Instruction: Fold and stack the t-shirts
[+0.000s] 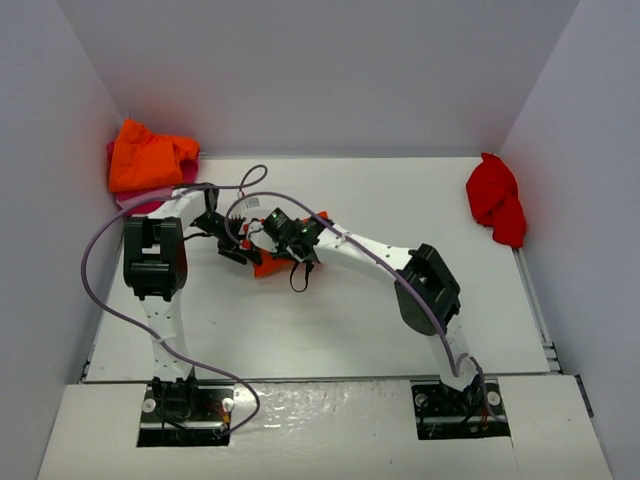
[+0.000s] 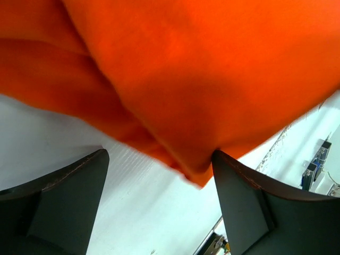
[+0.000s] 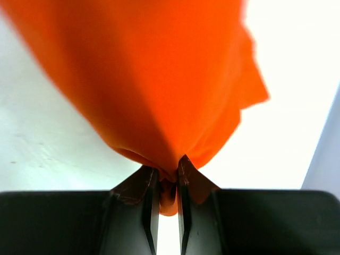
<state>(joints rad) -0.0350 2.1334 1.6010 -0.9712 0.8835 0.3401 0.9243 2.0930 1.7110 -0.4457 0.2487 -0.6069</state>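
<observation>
Left hand (image 2: 159, 159) spread, right hand (image 3: 168, 172) — apparently — clamped

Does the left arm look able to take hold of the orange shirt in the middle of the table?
Probably yes. The left gripper is open, and a corner of the orange shirt lies between its jaws with nothing in the way. The right gripper pinches the same shirt.
</observation>
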